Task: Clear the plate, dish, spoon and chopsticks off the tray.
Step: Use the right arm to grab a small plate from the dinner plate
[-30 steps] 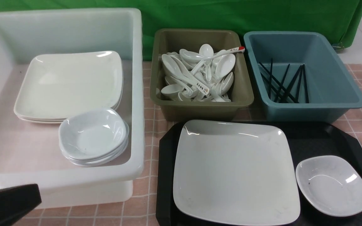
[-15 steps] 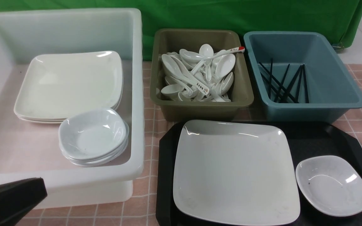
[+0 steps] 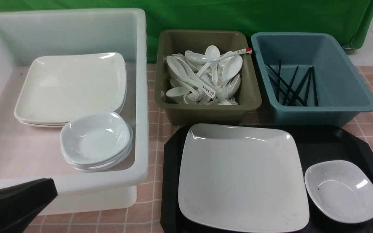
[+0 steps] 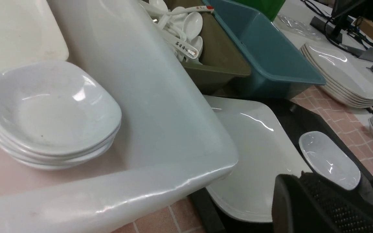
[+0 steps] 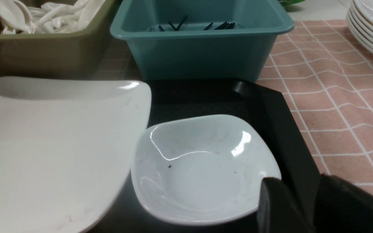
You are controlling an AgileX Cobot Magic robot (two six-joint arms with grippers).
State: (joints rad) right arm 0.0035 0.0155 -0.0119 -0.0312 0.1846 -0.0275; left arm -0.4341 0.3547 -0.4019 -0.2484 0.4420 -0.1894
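Note:
The large square white plate (image 3: 241, 178) lies on the left part of the black tray (image 3: 329, 142). The small white dish (image 3: 343, 191) sits on the same tray at its right. A spoon with black characters (image 3: 202, 86) rests on the pile in the olive tub. Black chopsticks (image 3: 291, 85) lie in the blue tub. My left gripper (image 3: 49, 191) is shut and empty, high by the white tub's front wall, left of the tray. My right gripper (image 5: 298, 181) is open beside the dish (image 5: 202, 168), and the tray's right rim (image 5: 280, 119) shows in its gap.
A big white tub (image 3: 141, 97) on the left holds stacked square plates (image 3: 70, 87) and stacked small dishes (image 3: 94, 139). The olive tub (image 3: 206, 108) and the blue tub (image 3: 319, 111) stand right behind the tray. More stacked plates (image 5: 371, 26) sit off to the right.
My left gripper has crept up and to the right along the white tub's front. The plate, the dish and the tubs have not moved.

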